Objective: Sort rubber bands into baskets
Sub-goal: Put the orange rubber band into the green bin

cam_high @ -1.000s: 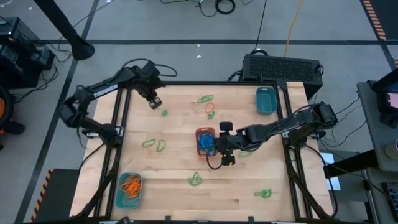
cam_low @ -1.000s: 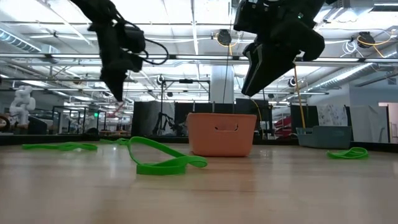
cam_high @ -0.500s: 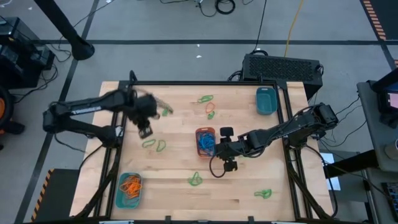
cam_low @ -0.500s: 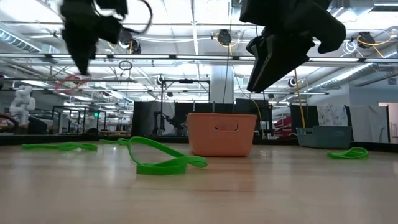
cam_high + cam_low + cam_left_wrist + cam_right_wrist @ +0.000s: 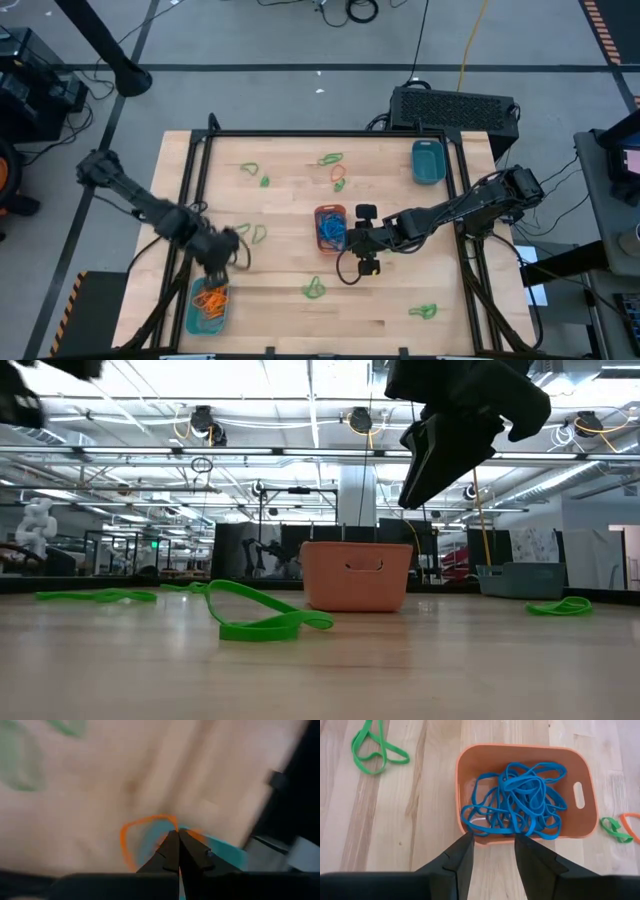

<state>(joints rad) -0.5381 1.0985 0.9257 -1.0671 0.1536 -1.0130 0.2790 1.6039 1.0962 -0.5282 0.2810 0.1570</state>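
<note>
The sorting looks partly done. The orange basket point(image 5: 525, 790) in the middle of the bench point(image 5: 400, 300) holds a big tangle of blue rubber bands point(image 5: 517, 802). The teal basket with orange bands point(image 5: 207, 303) sits at the near left corner, and its pile of orange bands is already in there. The other teal basket point(image 5: 427, 161) sits at the far right corner, and I cannot see any bands inside it.

The left gripper point(image 5: 178, 851) is squeezed closed on 1 orange band point(image 5: 131, 835) that hangs from its tip. In the view from above, the left gripper point(image 5: 222, 250) is just beside the teal basket with the orange pile, so that band probably goes in there next.

The right gripper point(image 5: 492, 852) has its 2 fingers apart and nothing between them. It hangs just at the right edge of the orange basket.

Lots of green bands are left on the wood. I can count about 7 green clumps: green bands by the left arm point(image 5: 248, 233), 1 at the front middle point(image 5: 315, 289), 1 at the front right point(image 5: 423, 312), and 2 at the far left point(image 5: 255, 174). There is also 1 at the far middle point(image 5: 330, 159), and a last orange band with a bit of green point(image 5: 339, 179) lies just past the orange basket. So I think the green ones are the main job left.
</note>
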